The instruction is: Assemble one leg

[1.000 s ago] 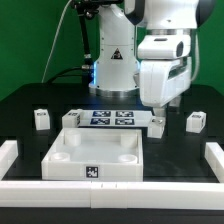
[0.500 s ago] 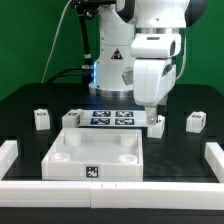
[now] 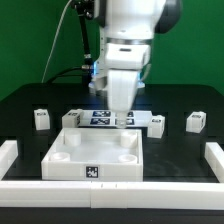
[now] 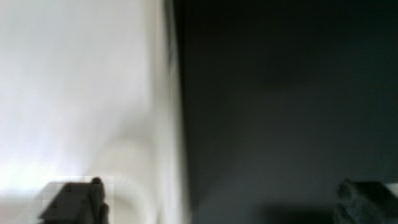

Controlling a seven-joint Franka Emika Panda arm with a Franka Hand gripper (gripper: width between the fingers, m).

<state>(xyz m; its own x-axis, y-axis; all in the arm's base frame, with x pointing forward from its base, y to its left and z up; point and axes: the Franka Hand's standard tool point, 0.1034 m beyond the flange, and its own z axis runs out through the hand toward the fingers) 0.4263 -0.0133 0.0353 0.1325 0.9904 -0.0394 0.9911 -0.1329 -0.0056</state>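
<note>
A white, smoothly rounded arm (image 3: 128, 25) with a dark section at one joint is seen, ended by a boxy white claw (image 3: 121, 117) whose two fingers (image 4: 71, 203) are dark, and thin black cables (image 3: 58, 45) are hung behind it.

A robotics lab bench. A white robot arm (image 3: 128, 55) stands at the back of a black table (image 3: 25, 100) fenced by low white walls (image 3: 8, 152). A plain green screen (image 3: 30, 35) shuts off the background, and a cable (image 3: 62, 36) trails down behind the arm. A marker board (image 3: 98, 118) lies flat on the table, printed with black-and-white square tags. The white plastic parts around it carry the same kind of tag – a tray (image 3: 65, 165) and a small leg (image 3: 41, 119) among them.
</note>
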